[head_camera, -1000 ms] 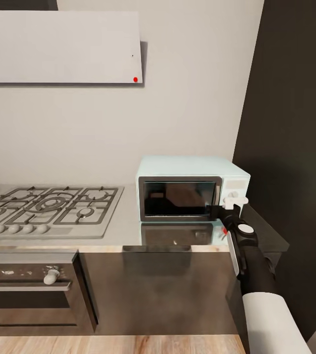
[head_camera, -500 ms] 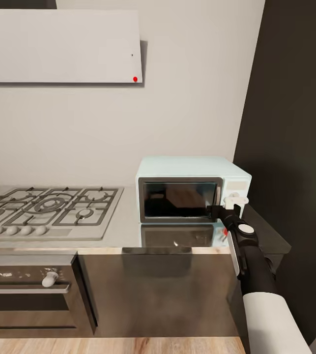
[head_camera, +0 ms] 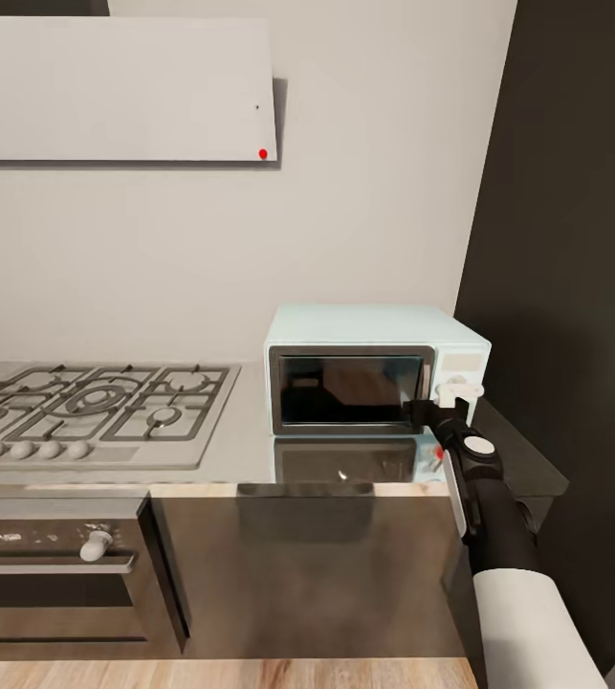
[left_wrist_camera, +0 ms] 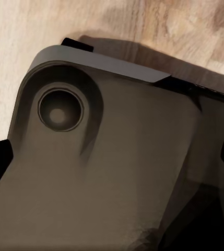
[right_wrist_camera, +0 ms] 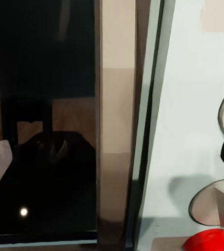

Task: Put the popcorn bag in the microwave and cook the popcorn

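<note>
Wood floor [head_camera: 250, 673] runs along the bottom of the head view, in front of the dark cabinets [head_camera: 307, 565] and the steel oven [head_camera: 54, 574]. The right arm [head_camera: 498, 545] reaches up from the near right corner. Its gripper, the right gripper [head_camera: 431, 413], sits right at the front of the microwave [head_camera: 374, 368], where the dark glass door meets the white control panel. I cannot tell if its fingers are spread or pressed together. The grey countertop [head_camera: 240, 450] holds the gas hob [head_camera: 92, 407] on the left and the pale-blue microwave on the right, against the grey wall. A white hood [head_camera: 116, 91] hangs high up.

Up close, the right wrist view shows the microwave's [right_wrist_camera: 117, 125] black glass, brown frame and a red light [right_wrist_camera: 211, 241]. The left wrist view shows a dark robot part [left_wrist_camera: 106, 167] over the floor [left_wrist_camera: 18, 42], with the left gripper's [left_wrist_camera: 112, 162] black tips wide apart.
</note>
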`<state>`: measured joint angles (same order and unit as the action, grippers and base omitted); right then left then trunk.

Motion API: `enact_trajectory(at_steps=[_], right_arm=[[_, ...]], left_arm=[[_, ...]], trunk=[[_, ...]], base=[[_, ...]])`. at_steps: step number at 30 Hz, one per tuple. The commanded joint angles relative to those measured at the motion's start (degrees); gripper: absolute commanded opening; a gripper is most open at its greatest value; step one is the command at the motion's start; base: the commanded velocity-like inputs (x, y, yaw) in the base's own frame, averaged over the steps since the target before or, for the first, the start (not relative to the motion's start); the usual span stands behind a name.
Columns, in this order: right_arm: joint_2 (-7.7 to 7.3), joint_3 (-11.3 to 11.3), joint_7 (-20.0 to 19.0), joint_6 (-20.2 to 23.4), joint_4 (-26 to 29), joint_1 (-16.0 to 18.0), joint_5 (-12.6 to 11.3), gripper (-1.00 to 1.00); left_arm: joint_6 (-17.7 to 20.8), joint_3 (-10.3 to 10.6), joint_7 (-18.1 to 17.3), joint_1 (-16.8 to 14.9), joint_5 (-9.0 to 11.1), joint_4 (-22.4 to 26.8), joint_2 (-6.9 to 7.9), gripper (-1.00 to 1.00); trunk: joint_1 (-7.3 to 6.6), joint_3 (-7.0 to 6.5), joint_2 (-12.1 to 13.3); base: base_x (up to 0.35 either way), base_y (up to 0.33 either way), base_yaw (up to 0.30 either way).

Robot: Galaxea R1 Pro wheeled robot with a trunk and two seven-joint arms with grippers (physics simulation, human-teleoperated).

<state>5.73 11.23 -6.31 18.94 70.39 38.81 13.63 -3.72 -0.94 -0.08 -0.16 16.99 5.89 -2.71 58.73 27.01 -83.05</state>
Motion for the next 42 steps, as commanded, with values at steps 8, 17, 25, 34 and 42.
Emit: enact_trajectory(at_steps=[8, 17, 25, 34, 42], right_arm=[[-0.04, 0.2, -0.61, 0.31, 0.1, 0.04, 0.73, 1.0], [-0.11, 0.2, -0.63, 0.75, 0.1, 0.04, 0.81, -1.0], [-0.28, 0.2, -0.65, 0.84, 0.1, 0.04, 0.71, -1.0], [-0.29, 0.18, -0.8, 0.72, 0.04, 0.04, 0.69, -1.0], [-0.29, 0.2, -0.78, 0.66, 0.09, 0.04, 0.75, -1.0]], left_arm=[[-0.15, -0.09, -0.01, -0.02, 0.24, -0.04, -0.01, 1.0], [-0.15, -0.03, 0.01, -0.02, 0.24, -0.06, -0.01, 1.0], [-0.15, -0.04, -0.01, -0.02, 0.24, -0.05, -0.01, 1.0], [-0.16, 0.03, 0.02, -0.02, 0.02, -0.03, -0.27, 1.0], [-0.06, 0.09, 0.08, -0.02, 0.15, 0.04, -0.37, 1.0]], trunk=[[0.0, 0.06, -0.03], [0.0, 0.06, -0.03], [0.0, 0.06, -0.03], [0.0, 0.06, -0.03], [0.0, 0.06, -0.03]], base=[[0.0, 0.0, 0.0], [0.0, 0.0, 0.0], [0.0, 0.0, 0.0], [-0.016, 0.0, 0.0], [-0.231, 0.071, 0.0]])
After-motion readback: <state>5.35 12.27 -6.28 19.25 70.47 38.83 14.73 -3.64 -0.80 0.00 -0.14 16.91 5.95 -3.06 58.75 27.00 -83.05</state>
